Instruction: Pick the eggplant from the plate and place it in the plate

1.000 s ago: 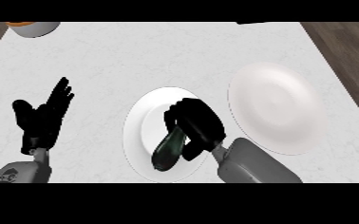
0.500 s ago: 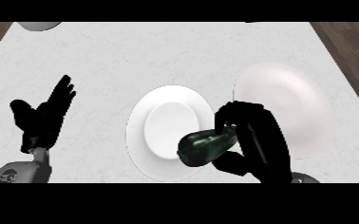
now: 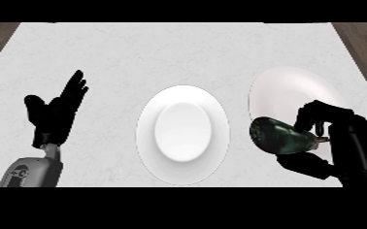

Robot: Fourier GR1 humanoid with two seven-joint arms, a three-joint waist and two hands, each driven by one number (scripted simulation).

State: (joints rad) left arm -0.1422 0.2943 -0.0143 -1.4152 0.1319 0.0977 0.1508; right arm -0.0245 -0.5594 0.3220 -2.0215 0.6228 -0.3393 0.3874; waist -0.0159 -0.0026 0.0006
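Right hand [image 3: 323, 140] curled around the eggplant [image 3: 281, 136], fingers over the top, thumb under. Now sitting over the near-left rim of the right plate [image 3: 287, 85]; half a second ago the load was between the two plates, a second ago still down on the centre plate [image 3: 185, 131]. So: lift done, sideways carry nearly done, release not yet done. Eggplant held clear of the centre plate, overlapping the target plate's rim in this view; height above the plate not readable from straight overhead. Dark green-black body, glossy, blunt end pointing left toward the centre plate, stem end buried in the hand.

Left hand [image 3: 56, 109] at the left edge, fingers straight and up, holding nothing, resting; same pose as in both earlier frames.

Centre plate: white, oval in this view, shallow well, nothing in it now. Task source cleared.

Right plate, further back: white, nothing resting in it yet, far part fully visible, near edge partly hidden by eggplant and hand.

Judgement: needs a bit more travel toward the plate's middle before opening, otherwise risk of landing on the rim and rolling off onto the counter [image 3: 179, 48].
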